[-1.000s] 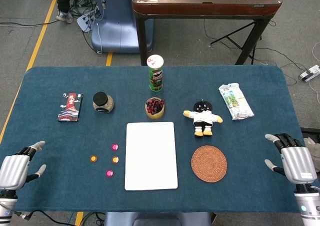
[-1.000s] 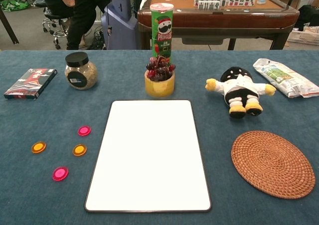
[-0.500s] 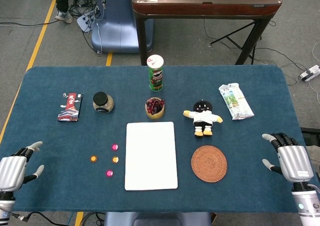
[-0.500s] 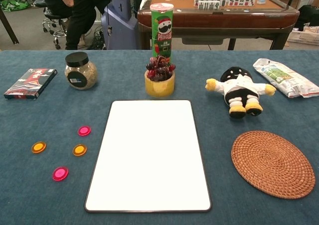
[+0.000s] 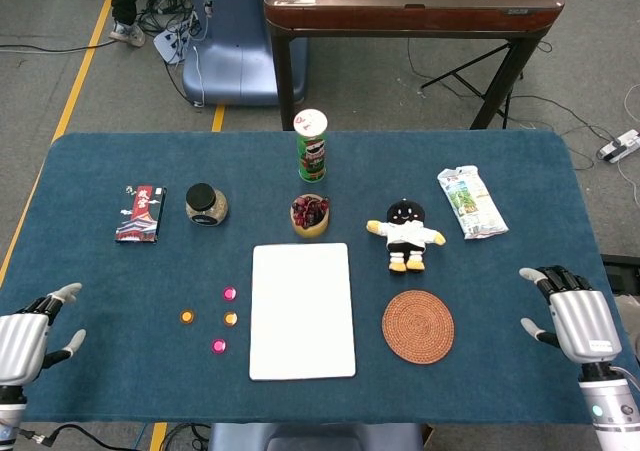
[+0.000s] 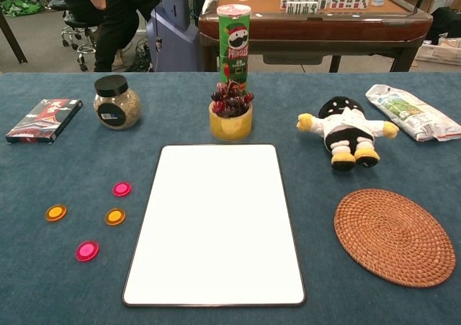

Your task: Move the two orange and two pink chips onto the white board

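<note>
The white board (image 5: 302, 310) (image 6: 216, 224) lies bare at the table's front middle. Left of it sit two orange chips (image 5: 186, 317) (image 5: 230, 318) and two pink chips (image 5: 229, 293) (image 5: 218, 346); the chest view shows the same orange chips (image 6: 55, 212) (image 6: 114, 216) and pink chips (image 6: 122, 189) (image 6: 86, 251). My left hand (image 5: 25, 339) hovers at the front left edge, fingers apart, holding nothing, far from the chips. My right hand (image 5: 572, 318) hangs at the front right edge, also with fingers spread and nothing in it. Neither hand shows in the chest view.
Behind the board stand a yellow cup of grapes (image 5: 310, 215), a Pringles can (image 5: 312, 146), a jar (image 5: 206, 204) and a red box (image 5: 140, 213). A plush toy (image 5: 405, 235), a snack bag (image 5: 470, 202) and a woven coaster (image 5: 418, 326) lie to the right.
Both hands have hardly moved. The chips and board have not moved.
</note>
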You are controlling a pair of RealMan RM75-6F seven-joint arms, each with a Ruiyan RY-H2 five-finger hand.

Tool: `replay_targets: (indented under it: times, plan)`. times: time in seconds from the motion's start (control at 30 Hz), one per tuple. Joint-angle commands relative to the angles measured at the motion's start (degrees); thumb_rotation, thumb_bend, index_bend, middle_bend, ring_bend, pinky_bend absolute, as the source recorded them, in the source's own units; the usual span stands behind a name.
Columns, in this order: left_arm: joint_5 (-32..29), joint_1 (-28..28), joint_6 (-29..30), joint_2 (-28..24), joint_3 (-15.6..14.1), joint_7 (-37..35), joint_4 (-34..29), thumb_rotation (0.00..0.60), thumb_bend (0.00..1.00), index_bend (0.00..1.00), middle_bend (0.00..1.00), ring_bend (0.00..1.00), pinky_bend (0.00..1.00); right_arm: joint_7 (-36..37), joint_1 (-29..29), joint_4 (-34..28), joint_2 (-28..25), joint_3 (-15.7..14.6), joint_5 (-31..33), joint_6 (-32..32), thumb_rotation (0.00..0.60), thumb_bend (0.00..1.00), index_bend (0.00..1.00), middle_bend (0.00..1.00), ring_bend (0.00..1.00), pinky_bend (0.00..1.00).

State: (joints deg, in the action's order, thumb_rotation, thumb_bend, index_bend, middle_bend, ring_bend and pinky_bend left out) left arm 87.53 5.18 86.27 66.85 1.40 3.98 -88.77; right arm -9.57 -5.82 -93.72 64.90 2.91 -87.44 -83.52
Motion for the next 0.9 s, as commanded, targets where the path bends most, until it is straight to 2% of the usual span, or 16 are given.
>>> replay_targets:
  times: [0.03,0.77,0.83,0.9]
  plan:
    - [-0.1,0.1,-0.3,0.2,-0.1,0.2,0.1,0.600,0.28,0.28,0.38,0.43,0.59,0.2,0.0,0.0,-0.1,0.0,0.0,0.0,0.600,0.02,0.28,0.31,0.23,0.36]
    - [0.9,0.4,-0.5,0.3,-0.3,0.5,-0.1,0.600,0.28,0.29,0.38,0.44,0.61,0.5,0.6,-0.6,-0.7,-0.1,-0.4,-1.3,0.600,0.02,0.28,0.31,0.23,0.36]
    - [1.4,0.6,-0.6,0.2,-0.5,0.3,-0.4,0.600,0.28,0.29,0.39,0.47,0.67,0.4,0.7,-0.7,-0.7,-0.1,-0.5,-1.5,0.600,0.02,0.28,0.31,0.23,0.36]
    - [2.2,1.1,-1.1,-0.2,-0.6,-0.5,-1.2,0.600,0.28,0.29,0.43,0.58,0.80,0.4,0.8,-0.7,-0.7,0.0,-0.4,-1.6,0.600,0.02,0.28,0.31,0.23,0.36]
